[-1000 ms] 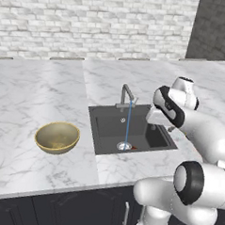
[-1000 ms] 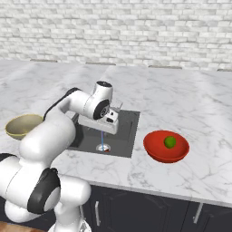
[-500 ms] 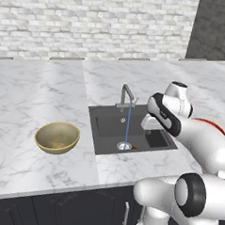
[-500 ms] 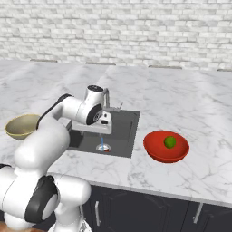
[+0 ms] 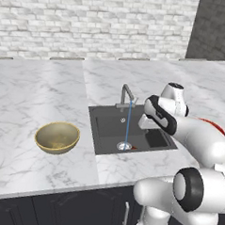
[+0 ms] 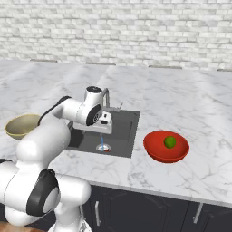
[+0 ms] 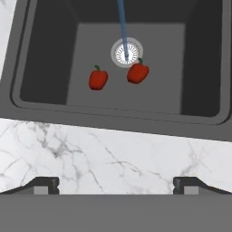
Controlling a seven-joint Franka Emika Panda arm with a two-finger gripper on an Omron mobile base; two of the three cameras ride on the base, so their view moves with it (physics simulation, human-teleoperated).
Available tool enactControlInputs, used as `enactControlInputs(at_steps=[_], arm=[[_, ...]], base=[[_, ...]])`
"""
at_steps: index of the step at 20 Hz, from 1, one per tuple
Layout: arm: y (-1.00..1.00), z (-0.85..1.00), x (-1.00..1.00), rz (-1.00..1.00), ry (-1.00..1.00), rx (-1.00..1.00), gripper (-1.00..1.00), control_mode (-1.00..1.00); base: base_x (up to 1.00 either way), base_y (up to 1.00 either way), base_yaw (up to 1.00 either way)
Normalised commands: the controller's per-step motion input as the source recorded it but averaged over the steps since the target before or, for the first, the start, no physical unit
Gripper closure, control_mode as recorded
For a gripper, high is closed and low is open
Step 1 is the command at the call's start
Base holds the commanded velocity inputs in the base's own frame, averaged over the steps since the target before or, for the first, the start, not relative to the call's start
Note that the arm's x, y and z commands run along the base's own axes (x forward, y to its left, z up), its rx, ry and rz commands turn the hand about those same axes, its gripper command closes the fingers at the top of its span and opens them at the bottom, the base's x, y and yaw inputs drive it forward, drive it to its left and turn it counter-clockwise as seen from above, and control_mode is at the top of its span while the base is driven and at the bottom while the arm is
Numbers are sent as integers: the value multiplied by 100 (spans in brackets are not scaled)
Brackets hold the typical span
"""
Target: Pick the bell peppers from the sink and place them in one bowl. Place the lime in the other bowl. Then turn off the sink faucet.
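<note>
One of three jobs looks done: the lime (image 6: 170, 142) sits inside the red bowl (image 6: 156, 152) on the counter to the right of the sink (image 7: 45, 97). The rest is open.

Both peppers are on the sink floor. One pepper (image 7: 98, 79) lies a little off the drain (image 7: 127, 53); the other pepper (image 7: 137, 72) is right beside the drain, touching its rim or nearly so, hard to tell from this angle. Neither is held.

The tan bowl (image 5: 57, 137) on the counter to the left of the sink has nothing in it, as far as its inside shows from the left base view.

Water (image 5: 128, 125) runs from the faucet (image 5: 126, 95) down onto the drain, so the shut-off is pending too.

The gripper (image 7: 116, 185) hangs over the marble counter (image 7: 113, 154) at the sink's near edge, fingers wide apart, nothing between them. It looks down into the basin with both peppers ahead of it.

Judgement: we're at the start of the pepper stage. Remaining is two pick-and-place runs into the tan bowl, then the faucet lever. The pepper by the drain sits next to the stream, so that grab will likely be in the water.
</note>
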Motion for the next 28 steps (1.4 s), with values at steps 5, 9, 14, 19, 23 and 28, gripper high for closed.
enactControlInputs(at_steps=[5, 9, 14, 19, 23, 28], arm=[[0, -10, 11, -13, -1, 0, -100, -100], [0, -14, 16, -12, -5, 0, -100, -100], [6, -16, 30, -9, -2, 0, -100, -100], [1, -2, 32, 0, 4, 0, -100, -100], [0, -1, 13, 0, 0, 0, -100, -100], [0, -9, 0, 0, 0, 0, -100, -100]], base=[[0, 0, 0], [0, 0, 0], [0, 0, 0], [0, 0, 0], [0, 0, 0], [0, 0, 0]])
